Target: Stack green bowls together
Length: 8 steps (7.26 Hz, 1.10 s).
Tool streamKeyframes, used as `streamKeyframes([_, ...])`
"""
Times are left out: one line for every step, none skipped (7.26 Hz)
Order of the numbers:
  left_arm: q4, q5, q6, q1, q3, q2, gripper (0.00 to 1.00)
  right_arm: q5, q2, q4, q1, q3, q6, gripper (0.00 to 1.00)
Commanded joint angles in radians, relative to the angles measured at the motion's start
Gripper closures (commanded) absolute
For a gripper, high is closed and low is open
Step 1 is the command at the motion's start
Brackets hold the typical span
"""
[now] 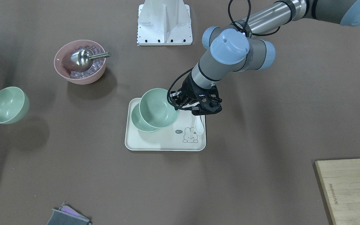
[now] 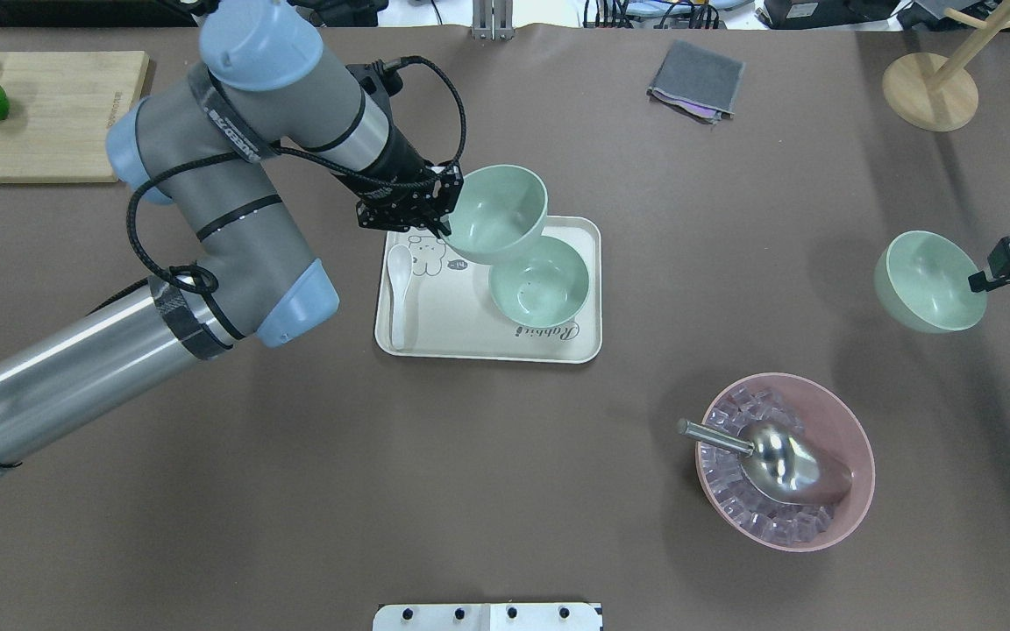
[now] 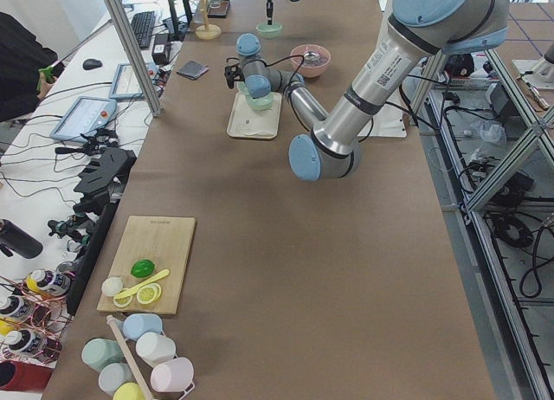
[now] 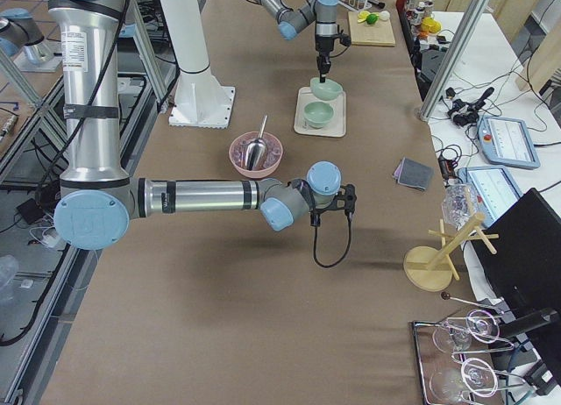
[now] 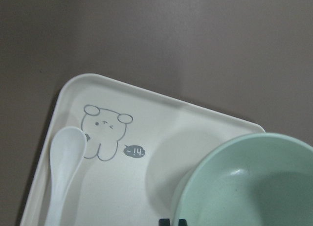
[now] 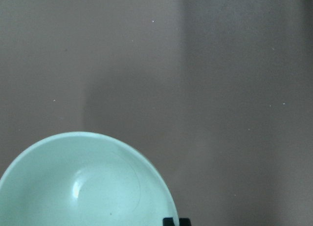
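Observation:
My left gripper (image 2: pixel 448 223) is shut on the rim of a pale green bowl (image 2: pixel 501 213) and holds it tilted above the white tray (image 2: pixel 470 337). The bowl overlaps a second green bowl (image 2: pixel 540 280) that sits on the tray. In the front view the held bowl (image 1: pixel 158 107) hangs over the lower bowl (image 1: pixel 137 122). My right gripper (image 2: pixel 987 279) is shut on the rim of a third green bowl (image 2: pixel 930 280), held above the bare table at the far right. That bowl fills the bottom of the right wrist view (image 6: pixel 83 187).
A white spoon (image 2: pixel 398 280) lies on the tray's left side. A pink bowl (image 2: pixel 785 473) with ice cubes and a metal scoop (image 2: pixel 785 457) stands near me on the right. A cutting board (image 2: pixel 40 114) with fruit, a grey cloth (image 2: pixel 696 79) and a wooden stand (image 2: pixel 930 88) sit on the far side.

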<state>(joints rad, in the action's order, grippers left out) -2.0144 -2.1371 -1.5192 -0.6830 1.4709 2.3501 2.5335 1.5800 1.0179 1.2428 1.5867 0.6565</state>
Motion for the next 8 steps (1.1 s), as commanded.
streamKeyframes([-0.072, 0.160, -0.058, 0.090, -0.003, -0.005, 1.00, 0.004, -0.024, 0.004, 0.004, -0.001, 0.000, 1.00])
streamKeyframes([-0.073, 0.172, -0.058, 0.100, -0.012, -0.006, 1.00, 0.010, -0.026, 0.004, 0.006, 0.001, 0.000, 1.00])
streamKeyframes([-0.070, 0.177, -0.058, 0.114, -0.020, -0.005, 1.00, 0.022, -0.026, 0.004, 0.009, 0.001, 0.002, 1.00])
streamKeyframes([-0.069, 0.190, -0.058, 0.120, -0.018, -0.002, 1.00, 0.022, -0.029, 0.004, 0.009, 0.003, 0.003, 1.00])
streamKeyframes([-0.072, 0.192, -0.056, 0.120, -0.026, -0.002, 1.00, 0.022, -0.029, 0.002, 0.009, 0.003, 0.003, 1.00])
streamKeyframes([-0.073, 0.200, -0.055, 0.117, -0.027, 0.000, 1.00, 0.022, -0.032, 0.004, 0.009, 0.001, 0.005, 1.00])
streamKeyframes([-0.073, 0.204, -0.053, 0.115, -0.032, 0.000, 1.00, 0.022, -0.035, 0.004, 0.009, 0.001, 0.011, 1.00])
streamKeyframes([-0.072, 0.204, -0.053, 0.109, -0.032, 0.000, 1.00, 0.022, -0.035, 0.004, 0.009, 0.001, 0.012, 1.00])
